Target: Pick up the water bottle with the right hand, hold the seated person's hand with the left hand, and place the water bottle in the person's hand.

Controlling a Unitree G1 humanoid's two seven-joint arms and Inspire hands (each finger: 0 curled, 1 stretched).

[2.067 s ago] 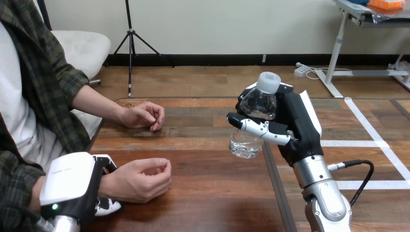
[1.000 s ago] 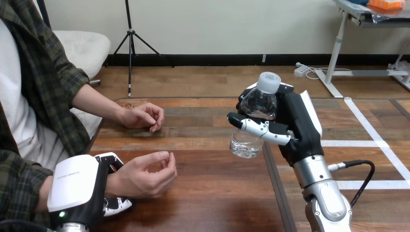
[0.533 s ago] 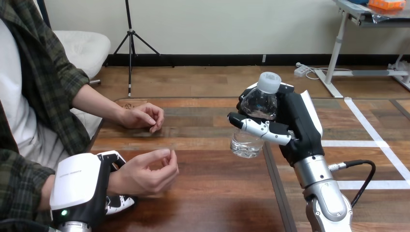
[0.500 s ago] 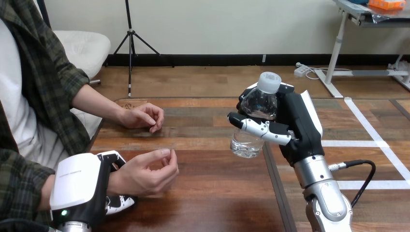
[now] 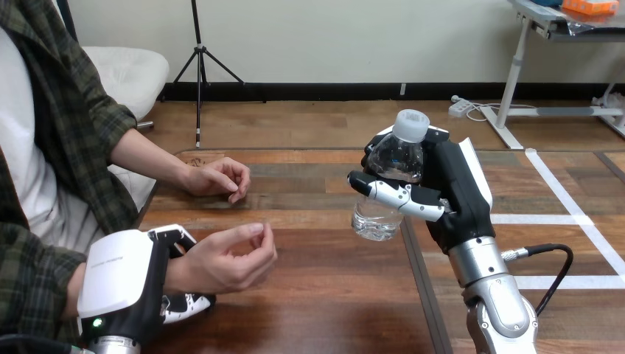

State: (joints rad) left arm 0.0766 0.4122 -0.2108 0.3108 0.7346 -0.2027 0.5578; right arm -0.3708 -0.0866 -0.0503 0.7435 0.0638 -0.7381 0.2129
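Above table (image 5: 317, 295), water bottle (image 5: 374, 218) within right hand (image 5: 458, 193) fingers (image 5: 398, 196), seemingly tilted.

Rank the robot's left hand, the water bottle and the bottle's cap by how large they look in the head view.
1. left hand: looks largest, but it is nearest the camera, so this is unsure.
2. water bottle: partly covered by the right hand.
3. cap: clearly smallest.
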